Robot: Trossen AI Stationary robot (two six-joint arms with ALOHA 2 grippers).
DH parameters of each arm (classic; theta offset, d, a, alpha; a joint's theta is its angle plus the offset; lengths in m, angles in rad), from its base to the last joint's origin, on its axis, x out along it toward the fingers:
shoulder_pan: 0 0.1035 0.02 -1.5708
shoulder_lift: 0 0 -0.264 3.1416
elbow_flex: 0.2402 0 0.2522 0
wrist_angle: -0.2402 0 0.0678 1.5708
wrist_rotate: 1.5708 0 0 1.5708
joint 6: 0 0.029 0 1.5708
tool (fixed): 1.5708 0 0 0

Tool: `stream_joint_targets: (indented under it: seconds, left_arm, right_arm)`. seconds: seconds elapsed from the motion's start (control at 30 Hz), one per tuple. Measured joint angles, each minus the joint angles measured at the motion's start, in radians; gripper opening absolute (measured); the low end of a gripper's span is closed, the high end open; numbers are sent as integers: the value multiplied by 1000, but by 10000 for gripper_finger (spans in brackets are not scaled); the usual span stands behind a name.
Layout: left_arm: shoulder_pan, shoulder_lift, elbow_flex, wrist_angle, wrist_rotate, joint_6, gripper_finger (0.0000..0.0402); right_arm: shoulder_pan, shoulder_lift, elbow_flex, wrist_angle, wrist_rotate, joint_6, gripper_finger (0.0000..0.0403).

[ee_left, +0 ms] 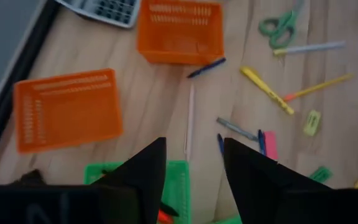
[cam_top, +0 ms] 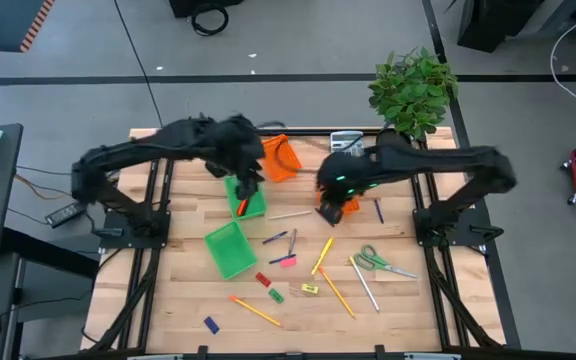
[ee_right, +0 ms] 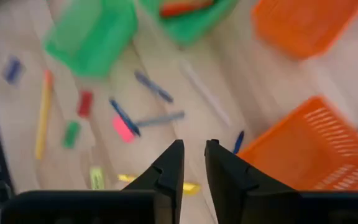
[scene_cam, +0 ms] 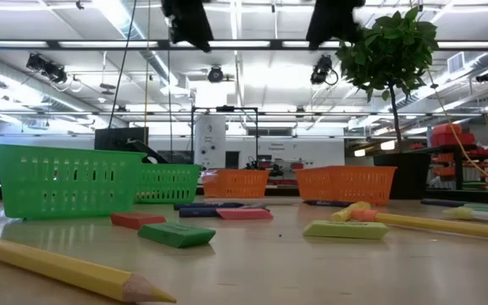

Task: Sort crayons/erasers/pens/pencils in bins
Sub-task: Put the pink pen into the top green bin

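Wood table [cam_top: 398, 300] (lab w/ ceiling lights behind); left gripper [ee_left: 194, 168] wide, right gripper [ee_right: 194, 163] narrow gap.

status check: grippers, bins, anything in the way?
Left gripper open over rear green plastic bin, red pen inside. Right gripper empty, fingers slightly apart, above right orange plastic bin. Nothing blocking.

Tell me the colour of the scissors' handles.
Green; the scissors show best in the high view, on the table's right side.

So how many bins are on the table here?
4. One orange bin at the back middle, a second orange bin to its right, partly under the right arm, one green bin under the left arm, another green bin in front of it. None looks hidden.
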Motion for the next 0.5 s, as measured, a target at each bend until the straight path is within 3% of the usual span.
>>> stream_joint_targets:
  seconds: [0.23, 0.5]
  left_arm:
    - [-48, 205, 0, 88, 69, 95, 158]
    - [-117, 412, 0, 112, 93, 182, 155]
  right_arm:
    - [98, -185, 0, -18, 196, 96, 69]
    - [197, -248, 0, -100, 290, 120, 69]
